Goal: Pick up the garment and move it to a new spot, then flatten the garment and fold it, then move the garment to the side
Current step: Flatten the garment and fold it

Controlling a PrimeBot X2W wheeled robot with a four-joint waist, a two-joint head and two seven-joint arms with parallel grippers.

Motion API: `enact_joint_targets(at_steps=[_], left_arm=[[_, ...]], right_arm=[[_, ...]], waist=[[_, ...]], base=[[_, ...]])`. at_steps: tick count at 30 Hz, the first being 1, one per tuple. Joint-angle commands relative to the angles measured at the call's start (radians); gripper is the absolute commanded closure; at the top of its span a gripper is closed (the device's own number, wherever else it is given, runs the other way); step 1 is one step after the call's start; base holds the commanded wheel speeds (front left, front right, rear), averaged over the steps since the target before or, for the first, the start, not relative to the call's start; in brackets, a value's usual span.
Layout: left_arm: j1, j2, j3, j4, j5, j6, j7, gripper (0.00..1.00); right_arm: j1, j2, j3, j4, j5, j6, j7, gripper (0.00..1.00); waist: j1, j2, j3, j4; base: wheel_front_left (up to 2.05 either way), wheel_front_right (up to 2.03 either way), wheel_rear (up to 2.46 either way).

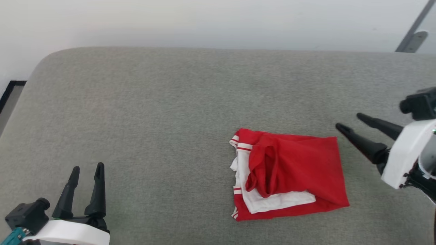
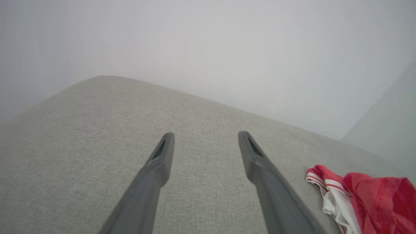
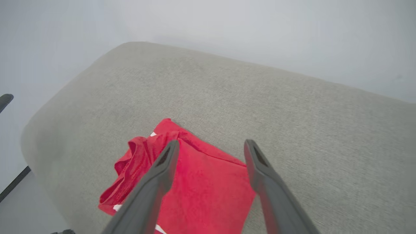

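Garment (image 1: 299, 163) lay in a loosely folded bundle on the grey upholstered surface (image 1: 170, 102), right of centre in the head view. Its red body was uppermost, with white sleeve fabric and striped trim showing along its left side and near edge (the fold was rough, with a rumpled ridge down the middle).

The right gripper (image 1: 349, 121) stood just beside the bundle's far right corner with its two dark fingers spread wide and nothing between them. In its own wrist view that gripper (image 3: 211, 143) looked down over the red cloth (image 3: 208, 188) without gripping it.

The left gripper (image 1: 88, 167) was well apart from the shirt at the lower left, fingers parted and empty. From its wrist camera, the left gripper (image 2: 206, 135) pointed across bare grey fabric, with the garment (image 2: 380, 198) off at the lower right.
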Motion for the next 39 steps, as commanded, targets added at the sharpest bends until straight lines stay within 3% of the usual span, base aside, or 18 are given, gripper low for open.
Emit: enact_joint_targets(at_steps=[1,9,22,30,39], left_arm=[[0.005,0.007,0.004,-0.005,0.009,0.003,-0.005,0.0],[0.028,0.008,0.018,-0.004,0.033,0.007,-0.005,0.0],[0.102,-0.001,0.073,-0.012,0.086,0.001,-0.005,0.0],[0.137,-0.023,0.105,-0.001,0.125,-0.005,-0.005,0.0],[0.151,-0.04,0.115,0.015,0.154,-0.008,-0.005,0.0]], right_arm=[[0.015,0.003,-0.009,0.002,-0.01,0.0,-0.018,0.0],[0.115,0.021,-0.066,0.058,-0.125,0.0,-0.233,0.0],[0.241,0.11,-0.143,0.267,-0.376,0.0,-0.634,0.0],[0.291,0.188,-0.191,0.341,-0.472,0.0,-0.696,0.0],[0.353,0.28,-0.275,0.278,-0.55,0.0,-0.696,0.0]], waist=[[0.0,-0.0001,-0.007,-0.015],[0.0,-0.0001,-0.041,-0.067],[0.0,-0.0001,-0.117,-0.113],[0.0,-0.0001,-0.139,-0.114],[0.0,-0.0001,-0.153,-0.105]], base=[[0.0,0.0,0.0],[0.0,0.0,0.0],[0.0,0.0,0.0],[0.0,0.0,0.0],[0.0,0.0,0.0]])
